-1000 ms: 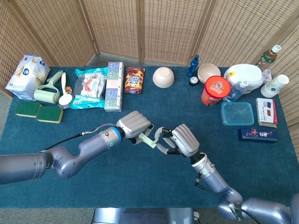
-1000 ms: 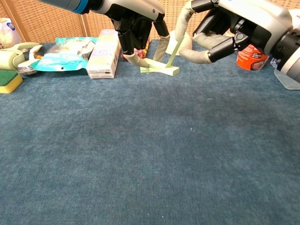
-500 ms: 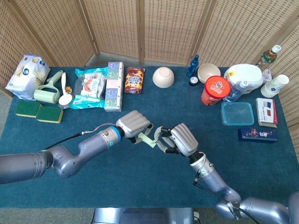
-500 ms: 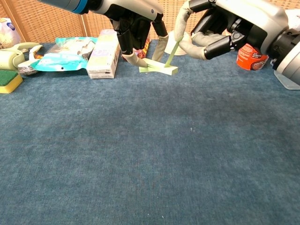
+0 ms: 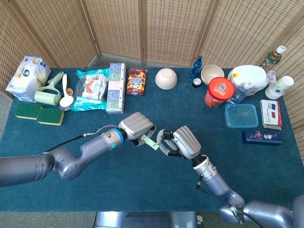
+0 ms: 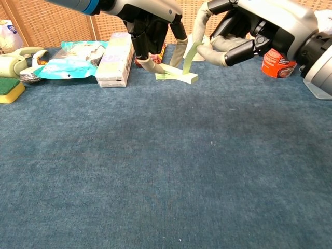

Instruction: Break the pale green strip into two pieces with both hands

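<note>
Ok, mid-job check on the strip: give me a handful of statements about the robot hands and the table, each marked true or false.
1. Both robot hands are on the pale green strip. True: the left robot hand holds the lower part and the right robot hand grips the raised part.
2. The strip lies flat on the table. False: part of it bends upward toward the right robot hand.
3. The red canister stands on the robot's right side of the table. True.
4. The clear blue container holds the strip. False: the strip is between the hands at mid-table.
5. Two green sponges lie at the table's left edge. True.
</note>
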Available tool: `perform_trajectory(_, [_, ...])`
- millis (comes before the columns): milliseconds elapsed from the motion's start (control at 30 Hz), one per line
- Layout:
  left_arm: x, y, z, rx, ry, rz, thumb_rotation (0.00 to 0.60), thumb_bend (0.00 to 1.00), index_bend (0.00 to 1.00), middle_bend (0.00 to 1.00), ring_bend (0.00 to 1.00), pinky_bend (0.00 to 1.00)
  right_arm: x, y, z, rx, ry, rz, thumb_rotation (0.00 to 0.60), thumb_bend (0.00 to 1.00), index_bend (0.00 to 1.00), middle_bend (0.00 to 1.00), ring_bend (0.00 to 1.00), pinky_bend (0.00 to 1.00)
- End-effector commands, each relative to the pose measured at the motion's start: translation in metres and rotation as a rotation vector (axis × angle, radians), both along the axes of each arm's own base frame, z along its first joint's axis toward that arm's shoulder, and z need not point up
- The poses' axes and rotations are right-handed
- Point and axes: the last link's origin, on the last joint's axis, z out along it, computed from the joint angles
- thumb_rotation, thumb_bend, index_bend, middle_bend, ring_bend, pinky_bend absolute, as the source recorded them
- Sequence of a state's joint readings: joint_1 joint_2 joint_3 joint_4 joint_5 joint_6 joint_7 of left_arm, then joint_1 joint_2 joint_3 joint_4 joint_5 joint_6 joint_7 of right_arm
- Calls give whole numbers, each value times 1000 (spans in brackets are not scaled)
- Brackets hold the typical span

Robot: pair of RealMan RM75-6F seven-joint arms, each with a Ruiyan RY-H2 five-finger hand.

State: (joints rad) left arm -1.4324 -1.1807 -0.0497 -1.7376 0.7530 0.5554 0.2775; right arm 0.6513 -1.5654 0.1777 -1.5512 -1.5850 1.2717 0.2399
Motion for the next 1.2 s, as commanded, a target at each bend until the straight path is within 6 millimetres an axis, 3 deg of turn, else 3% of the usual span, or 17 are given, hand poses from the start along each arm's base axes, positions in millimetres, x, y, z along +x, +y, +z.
perform_trajectory(33, [0,0,0,0,2,-1,600,418,701,1000,1000,1000,0,0,-1,3,2,0,600,447,584,993,996,953])
perform_trajectory(833, [-10,6,-1,42,9,7,600,418,701,1000,1000,1000,-3,2,0,16,3,-12,600,454,760,1000,1000,964])
perform_trajectory(1200, [-28,10,1,65,36,39,600,418,701,1000,1000,1000,-12,1,5,17,-2,-40,600,455,789,1000,1000,965])
